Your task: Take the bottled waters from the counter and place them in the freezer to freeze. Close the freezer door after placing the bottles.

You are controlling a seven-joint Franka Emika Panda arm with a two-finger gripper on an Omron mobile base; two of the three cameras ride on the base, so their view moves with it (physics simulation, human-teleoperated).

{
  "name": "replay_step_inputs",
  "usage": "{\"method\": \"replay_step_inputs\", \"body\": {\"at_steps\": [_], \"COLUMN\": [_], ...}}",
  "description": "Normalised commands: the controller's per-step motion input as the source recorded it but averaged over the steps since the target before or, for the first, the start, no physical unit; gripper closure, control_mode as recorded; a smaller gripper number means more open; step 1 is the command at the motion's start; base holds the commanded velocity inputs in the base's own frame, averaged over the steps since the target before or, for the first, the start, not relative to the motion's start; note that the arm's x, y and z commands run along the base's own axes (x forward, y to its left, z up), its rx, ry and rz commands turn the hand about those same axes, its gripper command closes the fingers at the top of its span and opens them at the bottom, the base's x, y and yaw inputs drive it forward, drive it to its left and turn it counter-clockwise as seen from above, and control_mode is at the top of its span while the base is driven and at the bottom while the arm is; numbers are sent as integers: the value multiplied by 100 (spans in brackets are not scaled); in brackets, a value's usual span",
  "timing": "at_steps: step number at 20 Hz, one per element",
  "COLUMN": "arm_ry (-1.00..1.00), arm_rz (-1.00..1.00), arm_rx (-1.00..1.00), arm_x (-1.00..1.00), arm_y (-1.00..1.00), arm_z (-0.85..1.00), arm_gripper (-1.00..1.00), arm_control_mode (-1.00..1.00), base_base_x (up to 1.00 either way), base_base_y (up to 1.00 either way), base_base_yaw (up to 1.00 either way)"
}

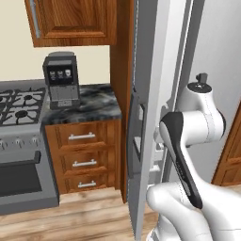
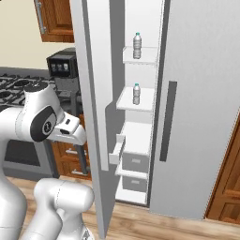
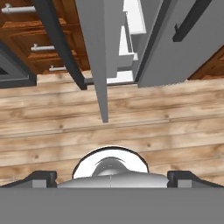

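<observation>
- Two bottled waters were seen standing upright inside the freezer [image 2: 140,140], long axes vertical, teal caps pointing up.
- The upper bottle [image 2: 137,46] was set on a high white shelf [image 2: 147,56]; the lower bottle [image 2: 136,94] was set on the shelf below it [image 2: 145,104], roughly straight beneath.
- The freezer door [image 2: 93,117] was left ajar, its edge turned toward the cameras and its long dark handle [image 1: 134,136] running vertically.
- The counter [image 1: 96,106] was seen beside the freezer, with a coffee machine [image 1: 61,80] on it.
- The pincer [image 3: 112,178] was spread to its widest, nothing held between its tips, aimed down at the wooden floor [image 3: 131,127] before the door.
</observation>
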Motion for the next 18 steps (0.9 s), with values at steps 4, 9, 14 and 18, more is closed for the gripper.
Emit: {"method": "replay_step_inputs", "body": {"at_steps": [4,9,14,18], "arm_ry": [0,0,0,0], "arm_rz": [0,0,0,0], "arm_rx": [0,0,0,0], "arm_x": [0,0,0,0], "arm_y": [0,0,0,0], "arm_z": [0,0,0,0], "arm_gripper": [-100,-100,-100,-100], "arm_control_mode": [100,100,100,100], "base_base_x": [32,40,27,7], "base_base_y": [-2,0,0,0], "base_base_yaw": [0,0,0,0]}}
